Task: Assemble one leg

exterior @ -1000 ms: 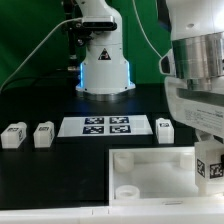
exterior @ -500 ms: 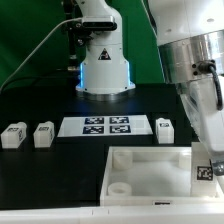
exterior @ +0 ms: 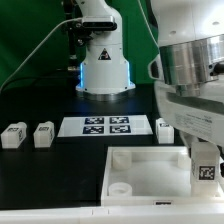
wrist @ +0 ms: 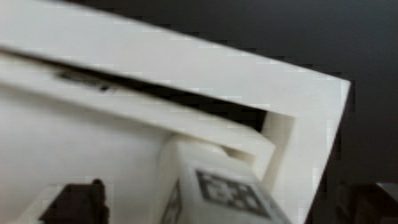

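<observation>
A white leg (exterior: 207,171) with a black-and-white tag stands at the corner of the large white tray-like piece (exterior: 150,165), at the exterior view's right. My gripper (exterior: 204,156) hangs right over it. In the wrist view the leg (wrist: 228,192) stands between my two dark fingers (wrist: 75,201), with a gap on each side. The jaws are open around it and my gripper (wrist: 226,206) does not touch it. The tray piece's rim (wrist: 311,110) runs behind the leg.
Three more legs lie on the black table: two at the exterior view's left (exterior: 12,135) (exterior: 43,134) and one near the arm (exterior: 164,129). The marker board (exterior: 105,126) lies in the middle. The robot base (exterior: 104,70) stands behind it.
My wrist has turned one way and back over the leg. The leg has stayed at the tray piece's corner.
</observation>
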Controlling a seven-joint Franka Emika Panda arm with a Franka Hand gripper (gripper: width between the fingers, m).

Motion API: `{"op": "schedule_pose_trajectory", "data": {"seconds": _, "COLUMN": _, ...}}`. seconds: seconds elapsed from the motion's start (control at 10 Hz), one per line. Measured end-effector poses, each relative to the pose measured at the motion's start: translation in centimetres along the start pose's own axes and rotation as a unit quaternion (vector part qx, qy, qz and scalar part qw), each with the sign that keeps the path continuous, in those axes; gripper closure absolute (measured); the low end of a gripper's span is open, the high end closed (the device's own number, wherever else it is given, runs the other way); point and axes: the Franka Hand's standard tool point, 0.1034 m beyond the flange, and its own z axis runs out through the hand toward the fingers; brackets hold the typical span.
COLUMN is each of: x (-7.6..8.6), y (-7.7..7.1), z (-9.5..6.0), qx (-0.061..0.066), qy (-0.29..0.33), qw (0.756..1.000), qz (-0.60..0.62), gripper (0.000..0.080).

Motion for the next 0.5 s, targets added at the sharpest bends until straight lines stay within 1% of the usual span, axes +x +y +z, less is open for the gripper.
{"op": "schedule_pose_trajectory", "data": {"seconds": 0.1, "x": 0.14, "y": -0.21, "z": -0.2, "qx": -0.008, "qy": 0.009, "qw": 0.997, "qz": -0.077, "gripper": 0.0151}}
{"op": "schedule_pose_trajectory", "data": {"seconds": 0.4, "x": 0.42, "y": -0.17, "z": -0.19, "qx": -0.009, "qy": 0.012, "qw": 0.978, "qz": -0.207, "gripper": 0.0151}}
{"op": "schedule_pose_trajectory", "data": {"seconds": 0.5, "x": 0.61, "y": -0.15, "z": -0.2, "qx": -0.013, "qy": 0.014, "qw": 0.961, "qz": -0.277, "gripper": 0.0151}}
